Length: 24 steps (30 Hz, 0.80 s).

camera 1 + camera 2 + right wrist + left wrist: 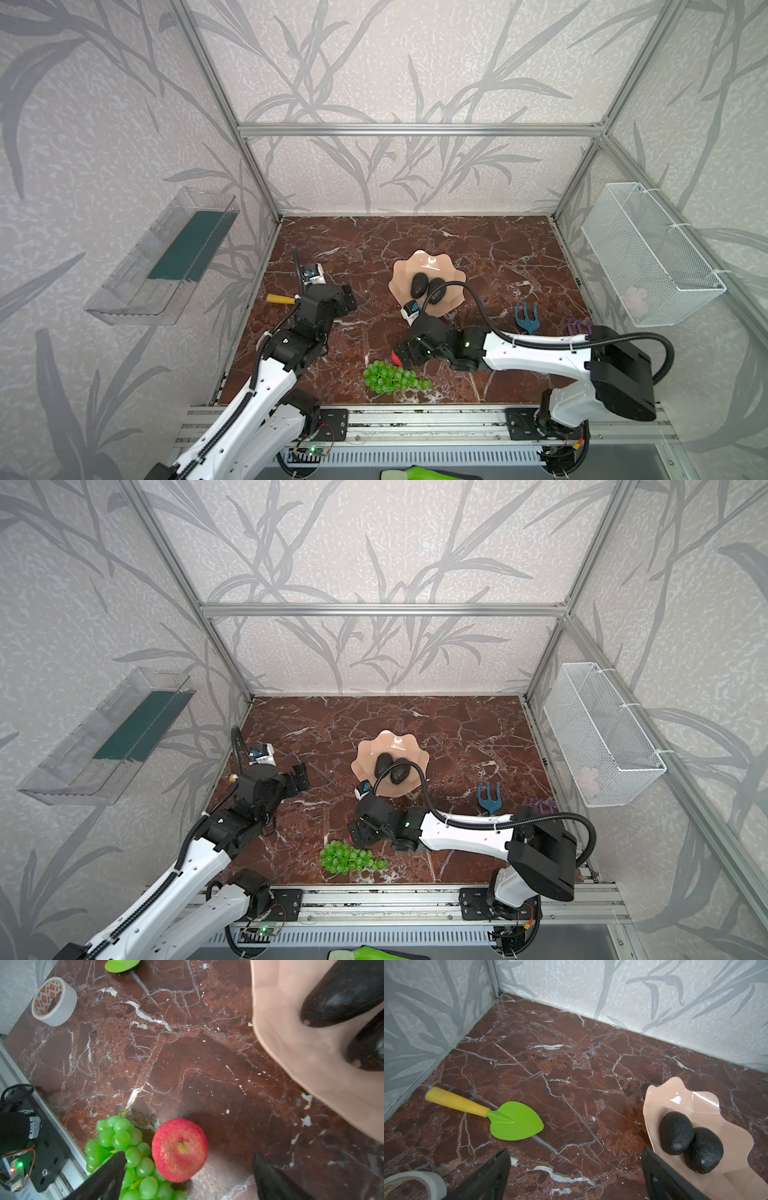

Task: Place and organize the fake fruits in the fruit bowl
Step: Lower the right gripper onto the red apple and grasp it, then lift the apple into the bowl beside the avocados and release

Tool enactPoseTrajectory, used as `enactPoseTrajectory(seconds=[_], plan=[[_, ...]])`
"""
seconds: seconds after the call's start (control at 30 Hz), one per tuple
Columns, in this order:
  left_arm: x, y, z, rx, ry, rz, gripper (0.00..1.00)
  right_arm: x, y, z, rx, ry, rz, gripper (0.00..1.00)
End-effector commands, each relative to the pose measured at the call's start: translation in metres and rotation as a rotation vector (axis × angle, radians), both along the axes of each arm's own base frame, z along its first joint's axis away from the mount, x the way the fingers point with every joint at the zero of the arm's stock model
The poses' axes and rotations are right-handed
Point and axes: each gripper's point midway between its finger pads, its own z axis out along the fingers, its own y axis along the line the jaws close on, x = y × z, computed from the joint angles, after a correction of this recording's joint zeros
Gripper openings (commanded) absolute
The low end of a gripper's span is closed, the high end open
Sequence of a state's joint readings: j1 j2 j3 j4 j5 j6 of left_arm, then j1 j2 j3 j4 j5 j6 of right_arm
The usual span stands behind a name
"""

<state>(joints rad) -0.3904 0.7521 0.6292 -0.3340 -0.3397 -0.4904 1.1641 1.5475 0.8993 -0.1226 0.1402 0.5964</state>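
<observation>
Right hand (189, 1157): fingers spread wide, holding nothing, low over the table (415, 237) towards its front edge. The apple (179, 1150) lies on the table between the two fingers and touches neither. It is nearer the finger that crosses the grapes (122, 1147). Grapes sit just beside the apple; cannot tell if they touch.

Left hand (576, 1154): fingers also wide apart, only bare table between them. In the left wrist view one finger overlaps the rim of the bowl (654, 1105). Both top views show a clear gap, with the hand off to the bowl's left.

Avocados (676, 1135): both inside the bowl, side by side and touching.

View against view:
- In both top views the apple is almost wholly hidden under the right hand, showing only as a red sliver. The right wrist view shows it whole, stem end up.
- The left wrist view shows the whole shovel (515, 1121), green blade flat on the table. In a top view only its yellow handle shows beside the left arm.
- Tape roll (54, 1001): seen in both wrist views; the top left view shows only a bit of its rim.
- Blue fork (527, 318), wire basket (652, 253) on the right wall and clear tray (162, 257) on the left wall: top views only.

From above, the bowl sits mid-table. The right hand is between the bowl and the grapes, which lie near the front edge.
</observation>
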Motion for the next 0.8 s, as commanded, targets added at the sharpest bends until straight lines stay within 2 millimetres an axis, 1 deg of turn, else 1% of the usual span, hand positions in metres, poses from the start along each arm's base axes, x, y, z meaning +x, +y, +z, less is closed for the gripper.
enactPoseTrajectory(seconds=[0.0,0.13,0.3,0.37,0.4,0.47,0.53,0.6,0.7,0.77], plan=[[-0.008,0.015,-0.005,0.013,0.012,0.061,0.99,-0.002,0.018,0.000,0.039,0.032,-0.009,0.93],[-0.010,0.016,-0.005,0.011,0.011,0.063,0.99,-0.002,0.023,-0.016,0.000,0.062,-0.020,0.91],[-0.010,0.017,-0.004,0.009,0.008,0.069,0.99,-0.002,0.022,-0.028,-0.042,0.074,-0.035,0.88],[-0.010,0.018,-0.004,0.006,0.008,0.070,0.99,-0.003,0.022,-0.028,-0.042,0.075,-0.040,0.84],[-0.011,0.018,-0.004,0.003,0.005,0.072,0.99,-0.003,0.021,-0.039,-0.067,0.086,-0.042,0.83],[-0.011,0.019,-0.005,0.000,0.000,0.077,0.99,-0.003,0.021,-0.044,-0.079,0.091,-0.047,0.80],[-0.011,0.020,-0.003,-0.003,-0.009,0.080,0.99,-0.004,0.021,-0.047,-0.089,0.099,-0.047,0.76],[-0.011,0.019,-0.001,-0.009,-0.015,0.076,0.99,-0.005,0.020,-0.049,-0.097,0.106,-0.051,0.75],[-0.012,0.019,-0.001,-0.011,-0.016,0.075,0.99,-0.005,0.018,-0.052,-0.105,0.112,-0.059,0.69],[-0.012,0.020,-0.001,-0.014,-0.019,0.079,0.99,-0.004,0.018,-0.050,-0.102,0.104,-0.064,0.64]])
